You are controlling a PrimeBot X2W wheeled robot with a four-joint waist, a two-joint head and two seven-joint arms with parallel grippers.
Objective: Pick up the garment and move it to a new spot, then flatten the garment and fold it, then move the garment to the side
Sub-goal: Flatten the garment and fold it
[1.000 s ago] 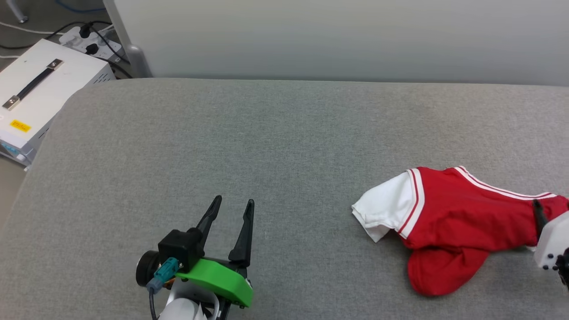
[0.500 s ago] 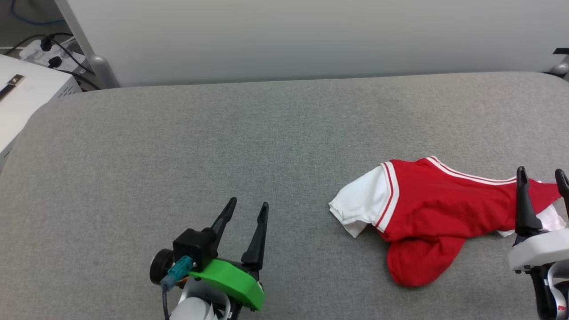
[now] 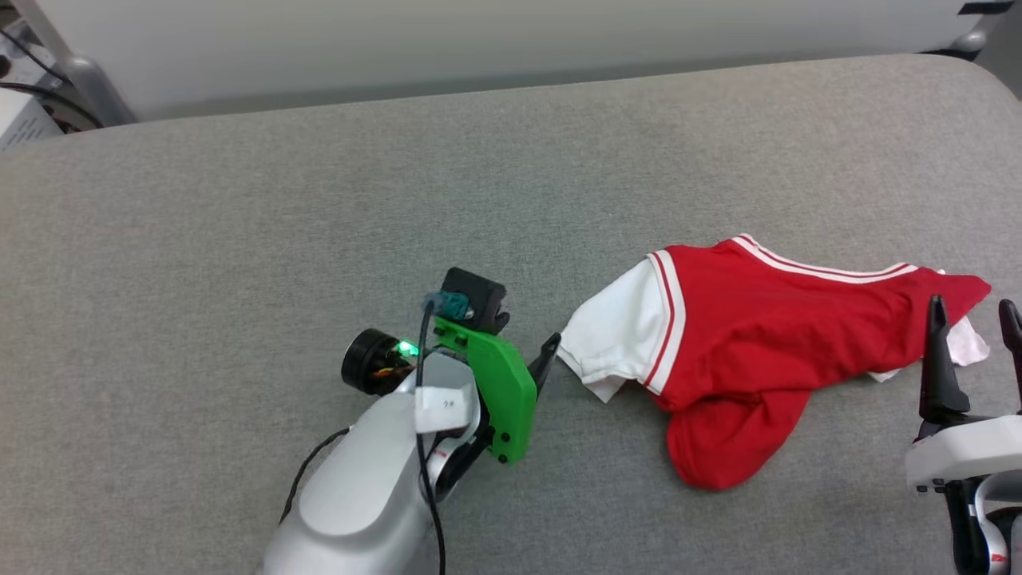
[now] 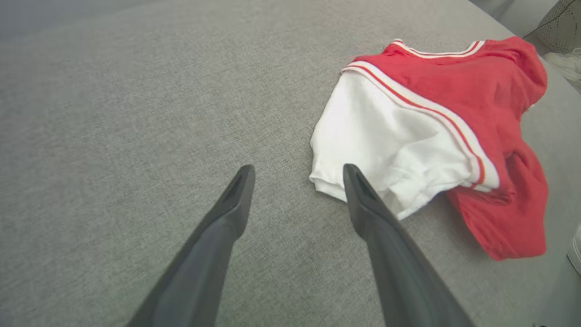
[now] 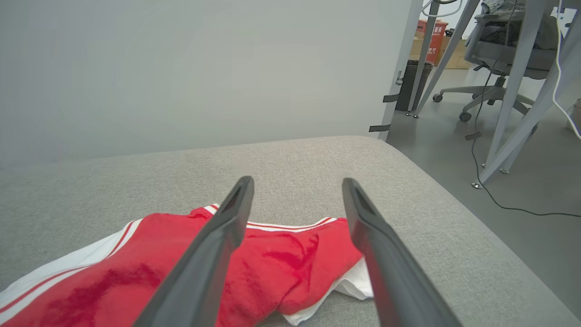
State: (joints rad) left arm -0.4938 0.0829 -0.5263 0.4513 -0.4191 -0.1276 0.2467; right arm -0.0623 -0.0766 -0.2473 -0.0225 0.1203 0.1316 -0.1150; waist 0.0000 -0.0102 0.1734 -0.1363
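Observation:
The garment lies crumpled on the grey padded table, a red body with striped trim and a white sleeve spread toward the left. Its lettering and number are hidden in the folds. My left gripper reaches in from the left, open, low over the table with its tips just short of the sleeve's edge; in the left wrist view the gripper has one finger touching or overlapping the sleeve's hem. My right gripper stands open at the garment's right end, with the red cloth below and between its fingers, gripper.
The grey table stretches wide to the left and back. A pale wall panel stands behind it. The table's rounded right edge drops to a floor with metal legs, a cable, an office chair and a black bin.
The head camera has turned right, shifting the scene left. My left arm has swung across and turned its fingers toward the white sleeve. The garment has not moved.

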